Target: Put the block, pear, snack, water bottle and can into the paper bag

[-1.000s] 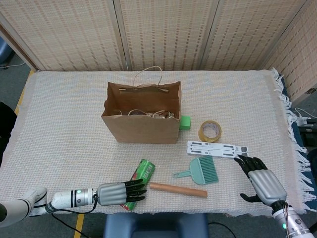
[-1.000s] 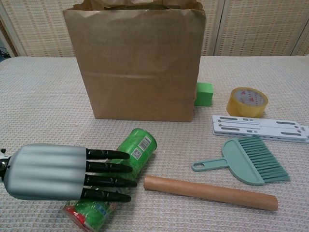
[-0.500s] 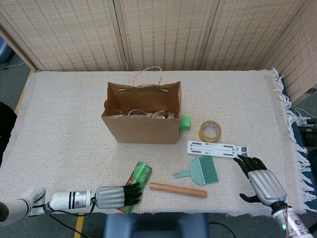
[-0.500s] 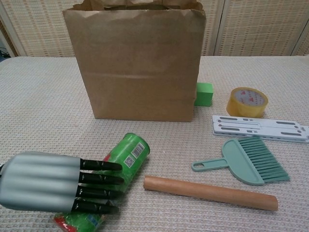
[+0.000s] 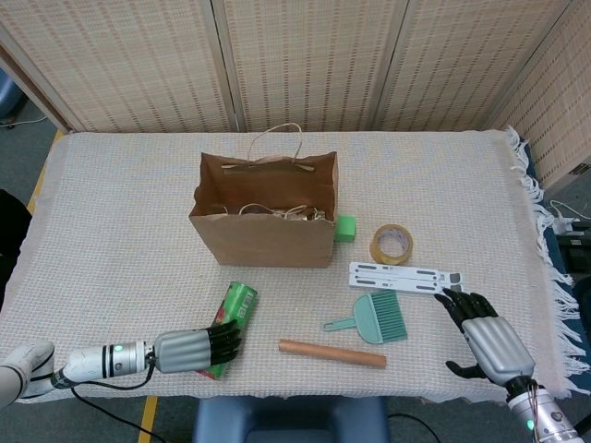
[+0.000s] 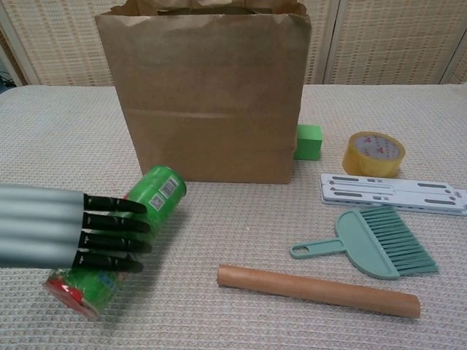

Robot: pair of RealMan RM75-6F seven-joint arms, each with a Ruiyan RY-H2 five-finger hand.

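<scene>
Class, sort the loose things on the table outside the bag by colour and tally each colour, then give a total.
Green: 2, can, block
Teal: 1, brush
Yellow: 1, tape
White: 1, slotted plate
Wood brown: 1, rod
Total: 6

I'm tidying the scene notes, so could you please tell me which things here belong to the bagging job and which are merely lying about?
For the job: paper bag, green can under the left hand, green block.

Lying about: tape roll, white bracket, hand brush, wooden rod.
</scene>
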